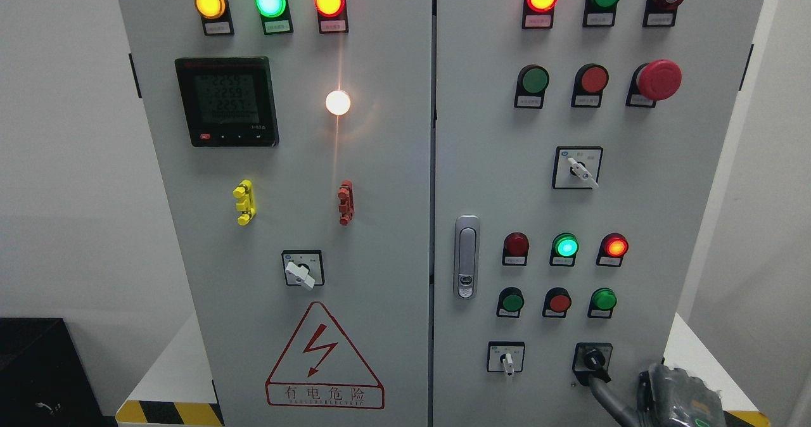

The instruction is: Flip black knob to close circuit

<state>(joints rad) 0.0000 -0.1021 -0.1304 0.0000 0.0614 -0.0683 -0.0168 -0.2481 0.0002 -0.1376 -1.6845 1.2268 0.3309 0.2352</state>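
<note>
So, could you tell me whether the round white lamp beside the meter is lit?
On: the white lamp glows brightly, throwing flare streaks up and down the cabinet door.

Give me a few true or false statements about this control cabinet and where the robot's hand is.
1. The right hand reaches the black knob at the lower right. True.
2. The left hand is on the door handle. False: no left hand shows.
3. The meter sits on the left door. True.
4. The mushroom button is green. False: it is red.
5. The warning triangle is on the right door. False: it is on the left door.
</note>
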